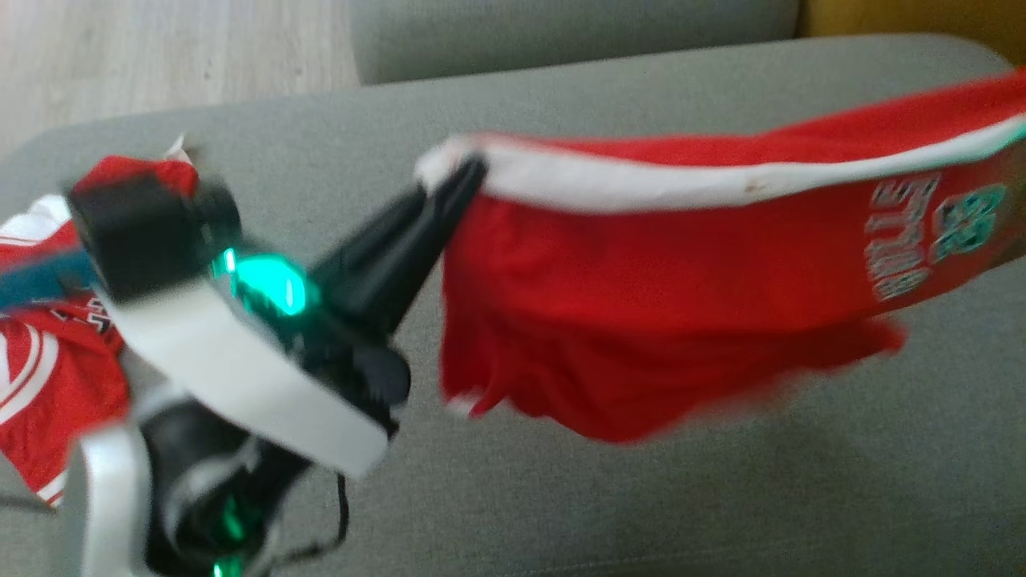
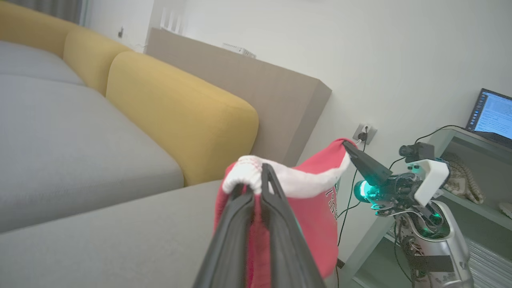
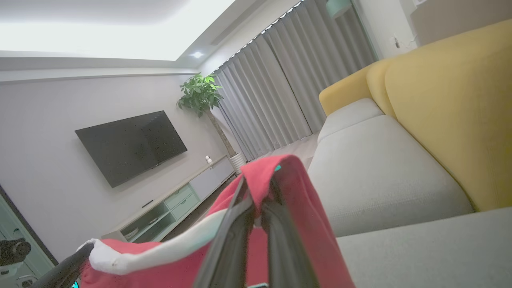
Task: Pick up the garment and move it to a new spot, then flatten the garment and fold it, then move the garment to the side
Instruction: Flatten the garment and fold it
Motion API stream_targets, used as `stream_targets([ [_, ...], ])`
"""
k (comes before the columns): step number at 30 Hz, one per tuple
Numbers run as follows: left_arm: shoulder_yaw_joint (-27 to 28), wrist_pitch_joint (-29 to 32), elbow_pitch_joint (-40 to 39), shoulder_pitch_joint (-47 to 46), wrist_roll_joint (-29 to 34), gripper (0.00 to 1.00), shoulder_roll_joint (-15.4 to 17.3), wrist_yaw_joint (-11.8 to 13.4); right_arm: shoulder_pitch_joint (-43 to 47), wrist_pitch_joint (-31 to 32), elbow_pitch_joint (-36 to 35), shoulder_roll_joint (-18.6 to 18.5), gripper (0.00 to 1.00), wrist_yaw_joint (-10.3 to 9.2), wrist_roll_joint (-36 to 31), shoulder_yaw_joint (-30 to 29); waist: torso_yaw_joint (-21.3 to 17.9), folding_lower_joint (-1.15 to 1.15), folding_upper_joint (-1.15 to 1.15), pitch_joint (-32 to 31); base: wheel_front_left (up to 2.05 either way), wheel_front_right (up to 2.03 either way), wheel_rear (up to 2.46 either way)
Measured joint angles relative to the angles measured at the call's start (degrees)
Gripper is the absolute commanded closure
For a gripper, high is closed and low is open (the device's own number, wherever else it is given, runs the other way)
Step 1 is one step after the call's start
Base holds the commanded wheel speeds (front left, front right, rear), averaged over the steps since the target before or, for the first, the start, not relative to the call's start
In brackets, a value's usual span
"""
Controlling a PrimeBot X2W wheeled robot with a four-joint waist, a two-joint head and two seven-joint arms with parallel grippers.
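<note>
The garment (image 1: 641, 280) is red with a white waistband and teal-and-white lettering. It hangs stretched in the air above the grey sofa seat (image 1: 641, 497). My left gripper (image 1: 465, 180) is shut on the waistband's left end. In the left wrist view its fingers (image 2: 259, 176) pinch the white band of the garment (image 2: 316, 216). That view also shows my right gripper (image 2: 347, 147) shut on the far red corner. Seen from the right wrist, the right gripper (image 3: 258, 196) clamps a fold of the red garment (image 3: 304, 224), and the left gripper (image 3: 86, 250) holds the band at lower left.
Another red-and-white piece of clothing (image 1: 40, 377) lies on the seat at the left, partly behind my left arm. Yellow backrests (image 2: 180, 112) line the sofa's back. Wooden floor (image 1: 160, 48) lies beyond the cushion's far edge. A shelf with a laptop (image 2: 494, 116) stands behind my right arm.
</note>
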Motion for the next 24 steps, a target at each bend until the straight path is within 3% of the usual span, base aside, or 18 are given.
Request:
stream_targets([
  [5, 0.03, 5.53, 2.41, -13.73, -1.46, 1.0, -0.59, 1.72, -12.27, 7.35, 3.07, 0.07, 1.0, 0.0, -1.79, -1.38, -0.36, 0.0, 0.0, 3.18, 0.0, 0.0, 0.0],
  [11, -0.4, 3.55, 21.24, -31.04, 5.32, 1.0, -1.18, 1.19, -30.45, 8.78, 17.44, 3.74, 1.0, 0.0, -12.71, -0.44, -0.39, 0.0, 0.0, 9.54, 0.0, 0.0, 0.0],
  [14, -0.25, -3.34, 33.23, -39.84, 9.73, 1.0, -1.87, 0.74, -40.84, 4.57, 25.62, 5.06, 1.0, 0.0, -18.89, 0.07, -0.14, 0.0, 0.0, 13.16, 0.0, 0.0, 0.0],
  [15, 0.03, -10.91, 40.44, -45.67, 12.62, 1.0, -2.35, -0.43, -47.39, 0.0, 31.23, 5.38, 1.0, 0.0, -21.82, 0.69, 0.05, 0.0, 0.0, 15.47, 0.0, 0.0, 0.0],
  [18, 0.55, -23.85, 49.68, -52.9, 15.33, 1.0, -3.12, -1.22, -55.27, -8.59, 38.86, 5.56, 1.0, 0.0, -24.29, 2.29, 0.37, 0.0, 0.0, 18.34, 0.0, 0.0, 0.0],
  [21, 0.19, -33.76, 58.25, -56.31, 17.35, 1.0, -3.53, -1.04, -58.67, -14.29, 45.62, 5.68, 1.0, 0.0, -25.32, 3.9, 0.91, 0.0, 0.0, 20.06, 0.0, 0.0, 0.0],
  [24, -1.71, -39.73, 67.56, -55.97, 17.08, 1.0, -3.56, -1.22, -57.23, -16.77, 51.59, 5.73, 1.0, 0.0, -25.35, 6.22, 1.56, 0.01, 0.0, 20.4, 0.0, 0.0, 0.0],
])
